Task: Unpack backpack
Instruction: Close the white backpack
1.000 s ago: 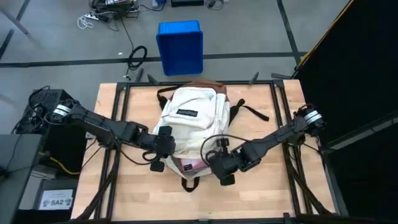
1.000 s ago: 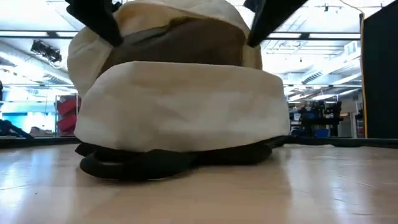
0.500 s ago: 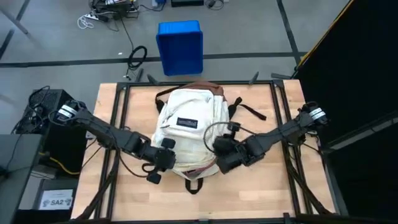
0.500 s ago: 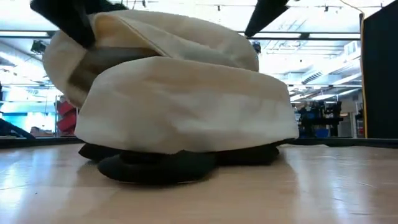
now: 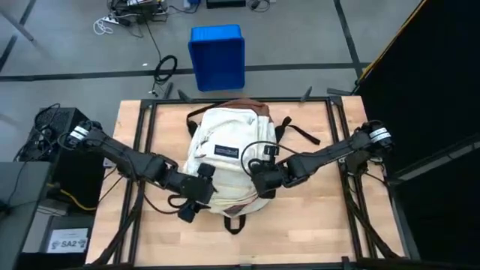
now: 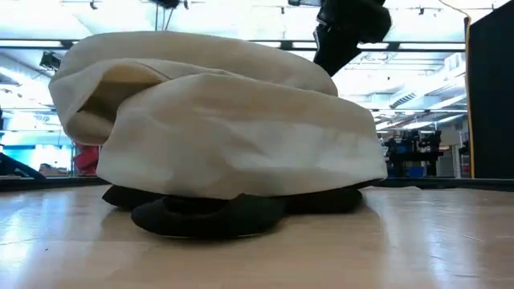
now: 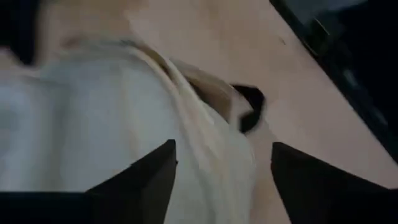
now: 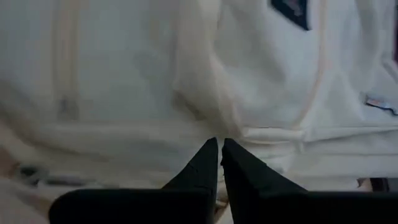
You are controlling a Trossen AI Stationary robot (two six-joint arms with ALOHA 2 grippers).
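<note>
The cream-white backpack [image 5: 225, 139] lies flat on the wooden table with its brown base [image 5: 241, 106] toward the far edge and its logo patch [image 5: 225, 150] facing up. In the low view it is a low slumped mound [image 6: 225, 128]. My left gripper [image 5: 190, 205] stands open at the backpack's near left edge, its fingers on either side of the cloth rim [image 7: 211, 143]. My right gripper [image 5: 261, 186] is shut on top of the backpack, just right of the patch. My right gripper has its fingertips at the backpack's top cloth [image 8: 208, 127], coming from the table's right and slanting down. Whether they pinch any of it, and if so one layer or several, I cannot tell. The cloth lies slack and the backpack rests on the table.
A blue bin [image 5: 217, 56] stands on the floor beyond the far edge. Black frame rails [image 5: 142, 150] run along both sides of the table. Dark straps [image 5: 300, 135] trail to the backpack's right, and a dark loop [image 5: 234, 223] sticks out at its near end.
My left gripper has opened and let go of the backpack's near rim, dropping a little toward the near edge. My right gripper, still shut, has gone down and toward the far edge. The raised opening has sunk and folded shut, and the mound has flattened.
</note>
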